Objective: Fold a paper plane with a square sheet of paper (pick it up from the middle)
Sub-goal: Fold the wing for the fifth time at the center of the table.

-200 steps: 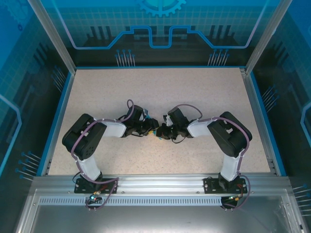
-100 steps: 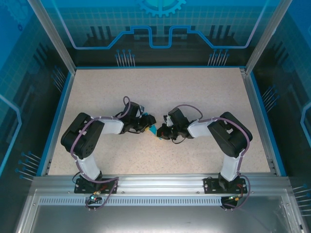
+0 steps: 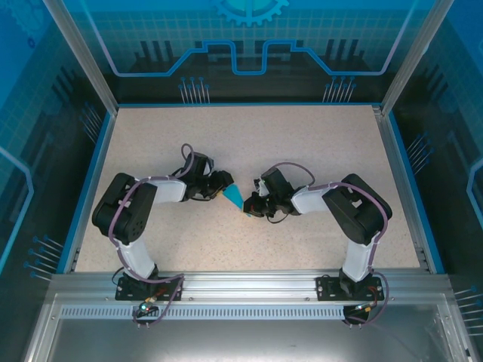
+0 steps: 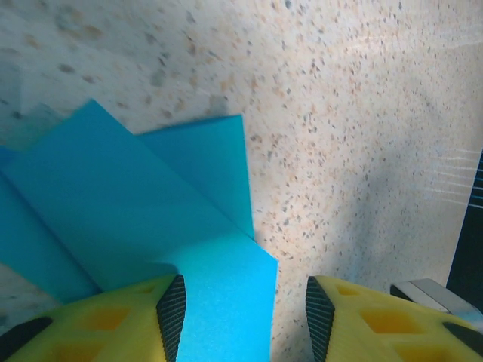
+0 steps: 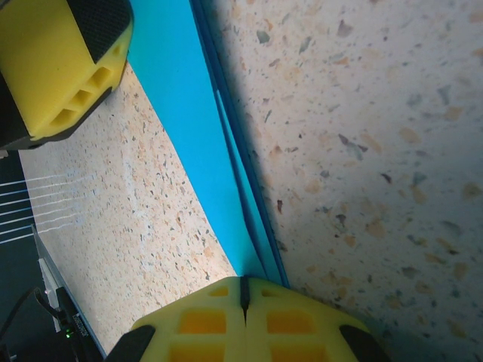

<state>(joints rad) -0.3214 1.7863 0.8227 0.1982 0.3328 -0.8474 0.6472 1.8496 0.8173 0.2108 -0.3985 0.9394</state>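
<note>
Thin matte teal sheet of paper (image 4: 128, 196), folded into flat overlapping layers w/ crisp creases, lies mid-table on the speckled beige table (image 4: 362, 136). Left gripper (image 4: 245, 309), at 9 o'clock of it from above, is part-open and grips nothing; one paper corner sits btwn its black-padded yellow fingers (image 4: 98, 324). Right gripper (image 5: 243, 290), at 4 o'clock, is clamped tight on the sheet's stacked edge.
</note>
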